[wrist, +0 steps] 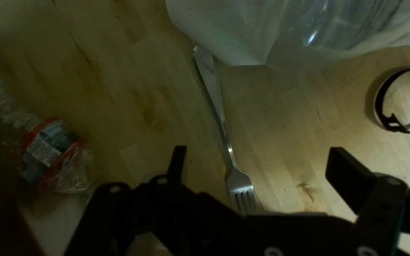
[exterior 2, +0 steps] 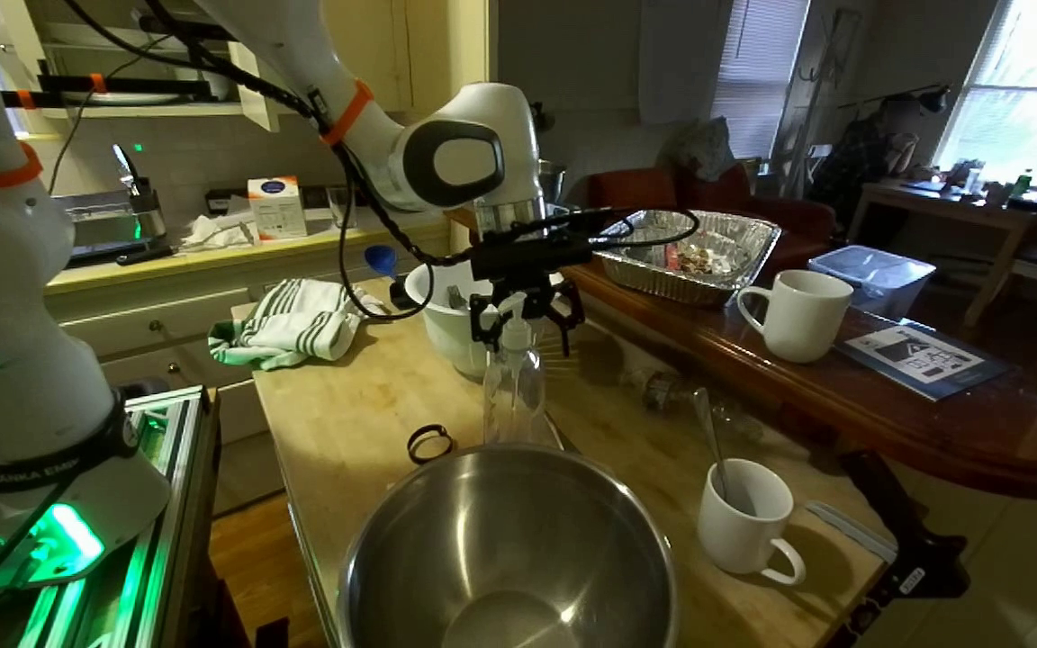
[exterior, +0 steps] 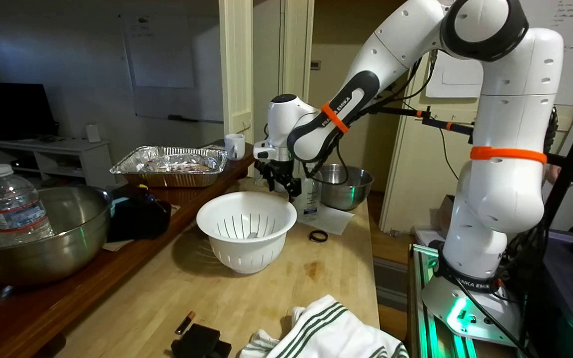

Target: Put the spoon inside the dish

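Fork point(wrist: 217, 103): fork-shaped in the wrist view, with a long plain handle and tines at the other end. Lying flat on the wooden table point(exterior: 341, 278), outside the dish point(exterior: 246, 254) and below the gripper point(wrist: 257, 160), with tine tips close to dark gripper parts. Handle end at the edge of a sheet of white paper point(exterior: 334, 220); impossible to tell whether touching or just beside.

Wide jaw setting, with one jaw to each side of the fork as seen from the wrist. Gripper above the table surface, near a clear spray bottle point(exterior 2: 516, 396) standing upright on the paper.

Dish data: white, round, with slotted sides and flared rim. Upright on the table in both exterior views. Grey, metallic-looking item point(exterior 2: 455, 297) inside; too little visible to identify.

Surroundings: near the dish, a black ring point(exterior: 318, 235) on the table. In the foreground of an exterior view, a large metal bowl point(exterior 2: 509, 540) and, near it, a white mug point(exterior 2: 739, 531) with a metal utensil point(exterior 2: 706, 418) leaning inside; type hidden. At one side of the wrist view, a plastic bottle point(wrist: 53, 149) on its side. Near the table edge, a white towel point(exterior: 331, 328) with dark stripes. On the raised wooden ledge point(exterior 2: 996, 432), a foil tray point(exterior: 187, 180).
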`<state>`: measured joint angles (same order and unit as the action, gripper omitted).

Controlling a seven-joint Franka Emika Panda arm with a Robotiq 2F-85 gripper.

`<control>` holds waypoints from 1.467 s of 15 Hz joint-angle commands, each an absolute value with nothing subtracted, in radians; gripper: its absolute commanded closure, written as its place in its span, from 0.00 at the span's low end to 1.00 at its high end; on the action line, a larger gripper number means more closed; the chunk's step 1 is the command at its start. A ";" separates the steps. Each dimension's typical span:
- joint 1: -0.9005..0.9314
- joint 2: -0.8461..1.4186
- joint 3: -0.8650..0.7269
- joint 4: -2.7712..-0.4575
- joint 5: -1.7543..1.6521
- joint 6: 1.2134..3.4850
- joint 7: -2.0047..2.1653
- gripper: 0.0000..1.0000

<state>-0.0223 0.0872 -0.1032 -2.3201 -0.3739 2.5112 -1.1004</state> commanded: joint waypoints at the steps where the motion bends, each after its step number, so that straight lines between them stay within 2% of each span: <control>1: -0.041 0.097 -0.082 -2.312 -0.377 2.508 -1.097 0.00; 9: -0.058 0.227 -0.058 -2.254 -0.338 2.731 -1.150 0.00; 22: -0.129 0.373 -0.003 -2.185 -0.278 2.682 -1.224 0.00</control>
<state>-0.1014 0.3448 -0.0270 -2.2114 -0.3071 2.7078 -1.1850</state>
